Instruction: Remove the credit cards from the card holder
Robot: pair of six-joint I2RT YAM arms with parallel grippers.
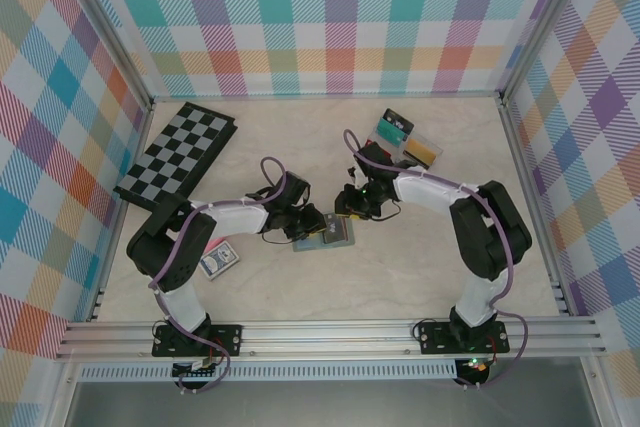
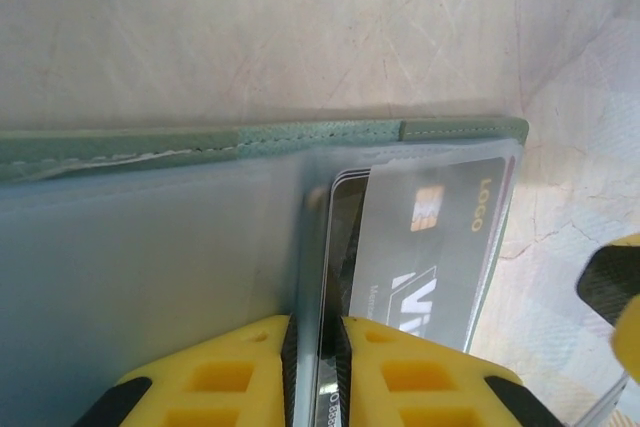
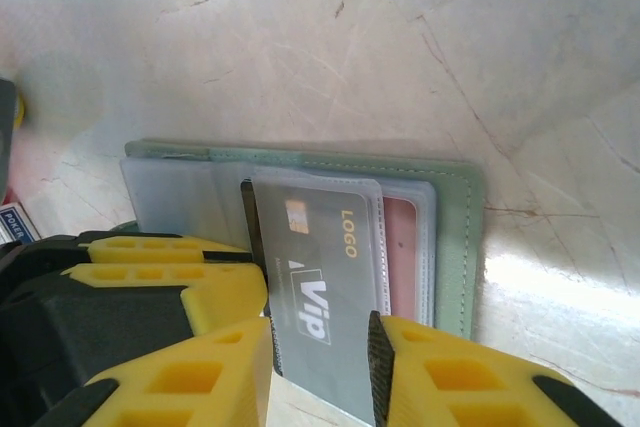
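Two yellow-fingered grippers work at one grey-green, soft leather-like bifold card holder (image 3: 455,247) lying open in the middle of the pale marbled table (image 1: 400,277).

Seen from the room, the left gripper (image 2: 312,332) is part open around the edge of a clear plastic sleeve page of the card holder, its fingers nearly meeting. The right gripper (image 3: 320,347) has one finger on each side of one dark grey plastic credit card (image 3: 320,237) printed LOGO and Vip, which juts out of its sleeve. It does not pinch the card. One red card (image 3: 400,247) sits in the slot behind. Farther back on the right, one clear plastic tray (image 1: 437,144) holds at least one teal card (image 1: 392,130) and one yellow card (image 1: 423,153). One black-and-grey checkered board (image 1: 178,157) lies far left, and one blue-patterned playing-card pack (image 1: 218,261) lies beside the left arm.
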